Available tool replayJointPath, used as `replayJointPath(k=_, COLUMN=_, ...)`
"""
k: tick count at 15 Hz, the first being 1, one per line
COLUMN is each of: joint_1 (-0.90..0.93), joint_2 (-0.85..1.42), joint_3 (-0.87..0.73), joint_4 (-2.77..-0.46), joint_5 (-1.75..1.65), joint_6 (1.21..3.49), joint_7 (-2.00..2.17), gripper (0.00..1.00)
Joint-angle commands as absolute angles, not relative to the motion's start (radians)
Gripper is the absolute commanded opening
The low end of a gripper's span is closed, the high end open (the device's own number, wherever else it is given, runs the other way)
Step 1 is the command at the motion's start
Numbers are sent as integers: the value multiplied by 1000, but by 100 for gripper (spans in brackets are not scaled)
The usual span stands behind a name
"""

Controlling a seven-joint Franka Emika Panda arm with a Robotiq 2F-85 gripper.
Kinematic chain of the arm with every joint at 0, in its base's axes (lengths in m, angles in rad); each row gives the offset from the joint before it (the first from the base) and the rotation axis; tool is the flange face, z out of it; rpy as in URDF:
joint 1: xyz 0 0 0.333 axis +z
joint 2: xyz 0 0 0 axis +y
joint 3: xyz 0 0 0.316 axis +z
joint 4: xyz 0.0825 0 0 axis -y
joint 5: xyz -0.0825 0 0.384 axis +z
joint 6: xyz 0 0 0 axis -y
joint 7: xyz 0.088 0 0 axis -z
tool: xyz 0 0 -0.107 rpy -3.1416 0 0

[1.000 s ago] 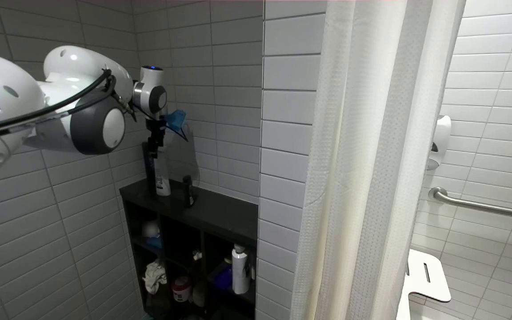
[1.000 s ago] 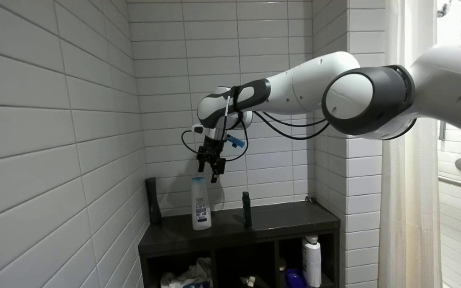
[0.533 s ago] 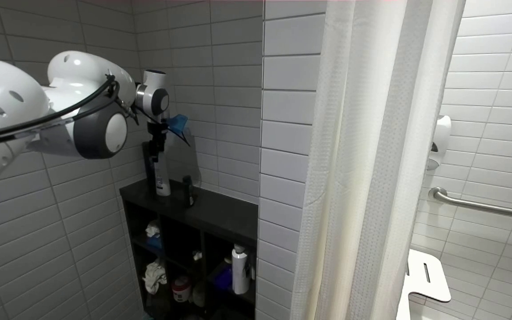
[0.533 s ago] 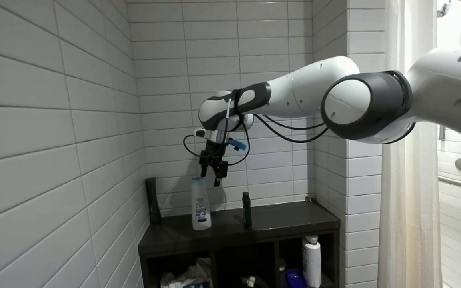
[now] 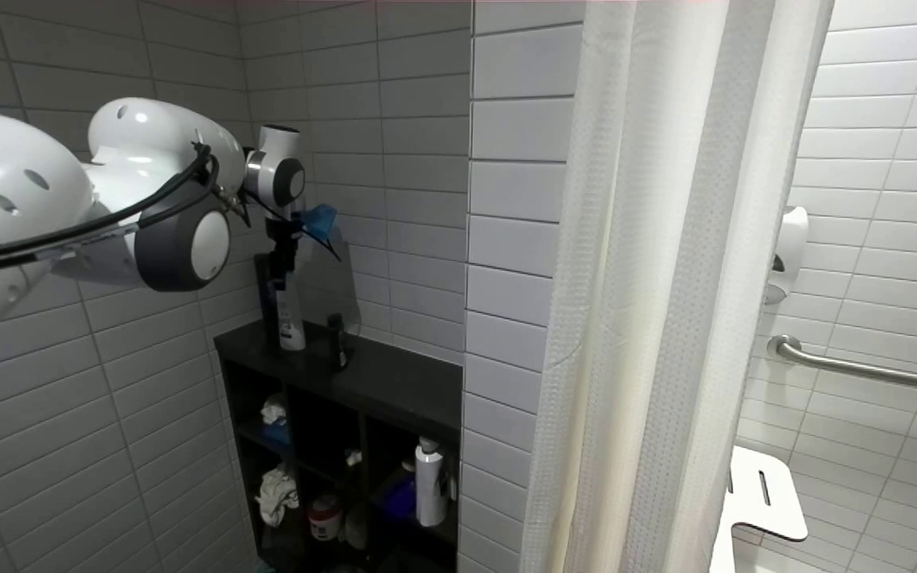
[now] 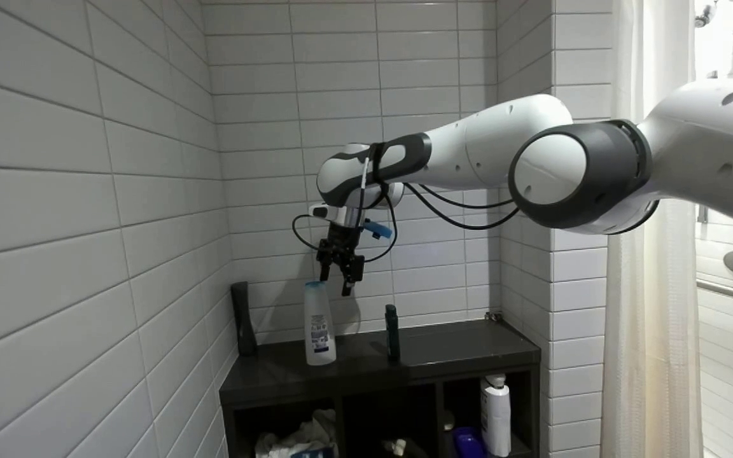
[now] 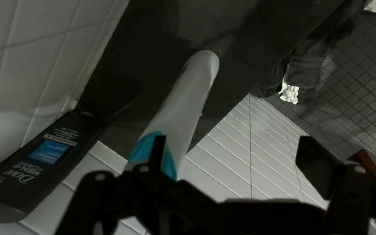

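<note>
Lowered slightly since a second ago, the white jointed arm (image 6: 506, 140) now sets the black two-fingered claw (image 6: 335, 286) a touch lower, above and beside the tall, tapered white plastic bottle (image 6: 319, 331) with a blue cap (image 7: 140, 148), which has not shifted. The claw's fingers (image 7: 315, 166) are spread and hold nothing; in the wrist view one overlaps the cap, though contact cannot be told. By the look of it, the approach is mostly made and any grip is not: the bottle stands upright on the flat dark-grey surface (image 6: 468, 340), neither pinched nor lifted. Toward the corner, room is tight, with a flat black plastic bottle (image 7: 44, 163) and a pale tiled side wall (image 6: 86, 254) close by. Opposite stands a slim dark-green container (image 6: 392, 334); beyond it the surface runs widest, to a white tiled pillar (image 6: 576, 292). Behind rises the tiled back wall (image 6: 417, 102); the front edge (image 6: 379, 380) is unwalled.
</note>
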State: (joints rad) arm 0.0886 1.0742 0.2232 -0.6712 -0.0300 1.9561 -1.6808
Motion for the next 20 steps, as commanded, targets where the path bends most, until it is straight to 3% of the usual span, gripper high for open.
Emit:
replayJointPath(k=1, joint_1=87, joint_2=1109, joint_3=231, joint_4=-611, joint_5=-30, joint_6=1960, joint_7=-1734, gripper=100)
replayJointPath(k=20, joint_1=63, joint_2=1141, joint_3=286, joint_4=-560, joint_5=44, joint_6=1939, joint_7=-1877, gripper=100)
